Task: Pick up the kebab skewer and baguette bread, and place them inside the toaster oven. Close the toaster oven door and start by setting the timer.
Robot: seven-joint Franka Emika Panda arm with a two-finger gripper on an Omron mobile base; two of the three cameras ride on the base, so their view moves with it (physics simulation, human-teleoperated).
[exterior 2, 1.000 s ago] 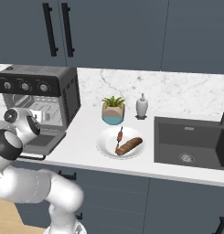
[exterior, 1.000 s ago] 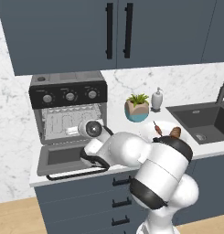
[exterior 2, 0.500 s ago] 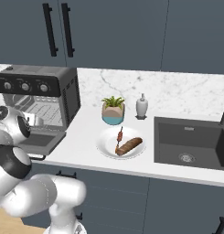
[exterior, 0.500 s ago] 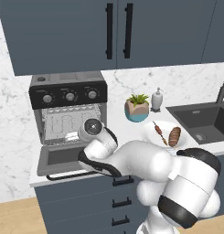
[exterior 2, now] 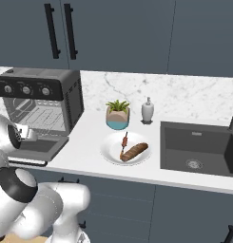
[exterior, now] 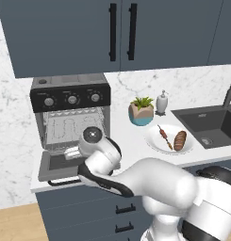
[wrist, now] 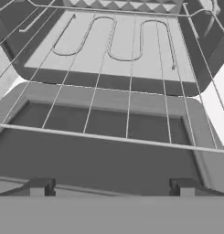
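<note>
The toaster oven (exterior: pixel 70 99) stands at the left of the counter with its door (exterior: pixel 55 164) dropped open and flat. My gripper (wrist: pixel 111 188) hovers just above that door and is open, its fingertips (wrist: pixel 38 187) wide apart with nothing between them. In the hand view the door's dark glass (wrist: pixel 104 146) lies below and the wire rack (wrist: pixel 118 41) beyond it. The kebab skewer (exterior: pixel 164 137) and the baguette bread (exterior: pixel 180 140) lie side by side on a white plate (exterior: pixel 154 141), well to the right of the gripper. They also appear as skewer (exterior 2: pixel 124 141) and baguette (exterior 2: pixel 136 152) in the right base view.
A potted plant (exterior: pixel 141 111) and a soap dispenser (exterior: pixel 161 102) stand behind the plate. A dark sink (exterior 2: pixel 199 144) is set into the counter at the right. Dark cabinets hang above, and my own arm (exterior: pixel 150 188) bulks across the counter's front edge.
My arm has drawn back toward the front, and the hand has backed out over the open toaster oven door. The gripper stays open.
</note>
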